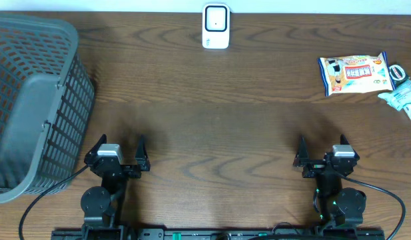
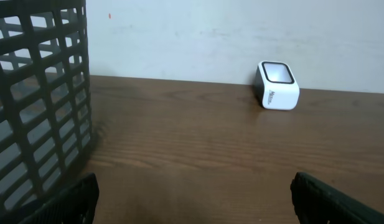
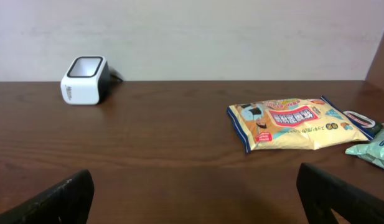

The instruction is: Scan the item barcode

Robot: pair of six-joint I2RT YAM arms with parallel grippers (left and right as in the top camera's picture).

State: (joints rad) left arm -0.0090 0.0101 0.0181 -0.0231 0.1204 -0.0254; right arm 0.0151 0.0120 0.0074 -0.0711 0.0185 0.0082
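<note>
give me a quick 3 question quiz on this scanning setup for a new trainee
1. True or false: the left tool and the right tool are both open and empty.
2. Fill in: the yellow snack packet lies on the robot's ____ side, and the grey basket stands on the other.
3. Where does the white scanner stand?
A) inside the basket
B) at the far edge of the table, near the middle
C) on top of the snack packet

Key: 1 true; 2 right; 3 B
</note>
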